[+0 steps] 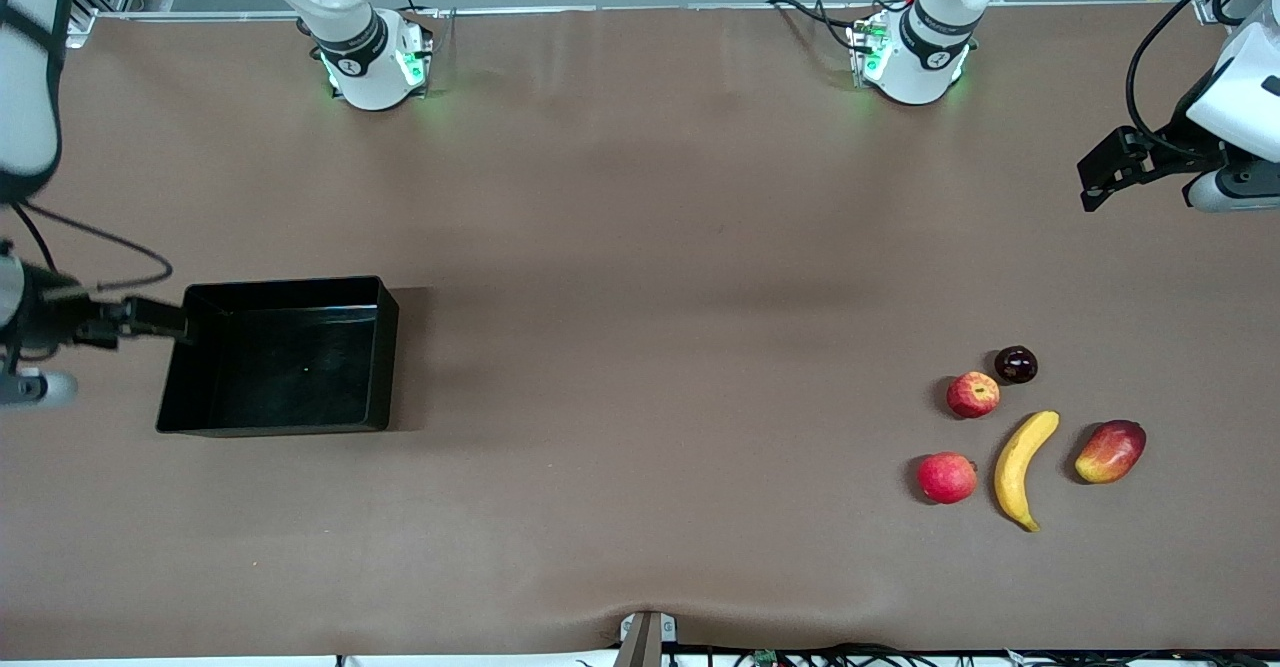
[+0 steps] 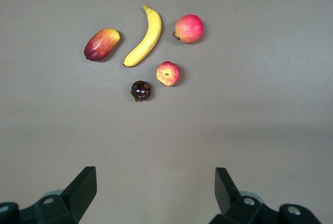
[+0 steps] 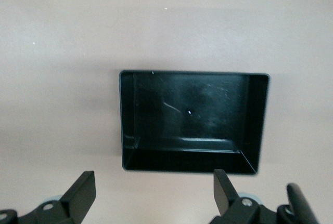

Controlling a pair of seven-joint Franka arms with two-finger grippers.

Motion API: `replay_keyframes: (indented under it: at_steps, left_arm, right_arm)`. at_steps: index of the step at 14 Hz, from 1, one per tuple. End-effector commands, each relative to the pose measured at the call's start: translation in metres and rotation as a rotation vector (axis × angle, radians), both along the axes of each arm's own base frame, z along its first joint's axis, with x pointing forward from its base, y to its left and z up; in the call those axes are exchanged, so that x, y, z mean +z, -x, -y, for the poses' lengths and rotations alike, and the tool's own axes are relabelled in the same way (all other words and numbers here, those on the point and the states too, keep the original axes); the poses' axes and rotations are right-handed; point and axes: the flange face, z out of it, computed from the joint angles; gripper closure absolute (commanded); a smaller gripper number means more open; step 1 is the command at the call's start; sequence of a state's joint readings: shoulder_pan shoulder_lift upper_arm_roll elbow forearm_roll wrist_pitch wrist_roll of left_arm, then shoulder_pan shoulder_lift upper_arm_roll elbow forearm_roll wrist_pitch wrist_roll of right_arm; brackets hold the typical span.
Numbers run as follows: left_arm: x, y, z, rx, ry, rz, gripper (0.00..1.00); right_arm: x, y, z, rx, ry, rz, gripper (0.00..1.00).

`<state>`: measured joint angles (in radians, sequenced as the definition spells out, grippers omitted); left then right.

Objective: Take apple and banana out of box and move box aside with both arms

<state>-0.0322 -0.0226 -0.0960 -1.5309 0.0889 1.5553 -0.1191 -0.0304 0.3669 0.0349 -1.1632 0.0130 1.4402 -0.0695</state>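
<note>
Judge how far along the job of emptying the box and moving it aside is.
Nearly finished. Done: the box sits empty at the right arm's end of the table; the apple and banana lie among other fruit at the left arm's end. In hand: nothing. The right gripper is high above the table, jaws open; the left gripper is open too. Left: apparently nothing.

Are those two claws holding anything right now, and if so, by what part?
Nothing is held. The right claw is open high above the table, and the left claw is open in the air, above the table near the fruit.
</note>
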Motion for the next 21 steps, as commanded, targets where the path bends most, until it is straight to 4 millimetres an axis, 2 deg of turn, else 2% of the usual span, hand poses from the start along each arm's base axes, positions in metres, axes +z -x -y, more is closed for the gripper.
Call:
replay_keyframes:
  at_steps: [1,3,5,7,10,11,13,14,16,17,18,20,21]
  left_arm:
    - [0.006,0.01,0.003,0.005,0.015,0.005,0.0]
    - [0.008,0.01,0.006,-0.001,0.017,0.01,0.0]
    - [0.009,0.01,0.005,-0.001,0.02,0.011,0.0]
    - [0.009,0.009,0.004,-0.001,0.038,0.008,0.0]
    - [0.009,0.009,0.003,-0.004,0.041,0.009,0.0]
    - [0.01,0.009,0.003,-0.006,0.04,0.01,0.0]
    - [0.012,0.008,0.003,-0.011,0.041,0.015,0.0]
    - [0.013,0.008,0.003,-0.011,0.041,0.016,0.0]
    - [0.013,0.007,0.001,-0.009,0.041,0.018,0.0]
    - [0.012,0.006,0.001,-0.009,0.041,0.016,0.0]
    - [0.012,0.006,0.001,-0.012,0.041,0.016,0.0]
    - [0.012,0.006,0.001,-0.011,0.04,0.016,0.0]
    - [0.012,0.006,0.001,-0.011,0.04,0.016,0.0]
  right_arm:
    - [0.05,0.05,-0.008,-0.011,0.057,-0.006,0.0]
    - [0.076,0.081,-0.005,-0.017,0.056,0.015,0.0]
    - [0.09,0.113,-0.011,0.008,0.055,0.008,0.0]
    - [0.083,0.133,-0.018,0.024,0.06,0.008,0.0]
    - [0.074,0.137,0.007,-0.008,0.057,-0.009,0.0]
    - [0.068,0.138,0.007,0.008,0.056,-0.022,0.0]
    - [0.074,0.139,-0.003,0.05,0.054,-0.012,0.0]
    - [0.075,0.139,0.005,0.049,0.052,-0.009,0.0]
    - [0.08,0.138,0.043,-0.01,0.037,0.002,0.0]
    - [0.084,0.138,0.051,-0.016,0.036,0.012,0.0]
    - [0.093,0.138,0.045,-0.006,0.041,0.031,0.0]
    - [0.097,0.137,0.023,0.027,0.057,0.039,0.0]
    - [0.095,0.138,0.03,0.013,0.039,0.031,0.0]
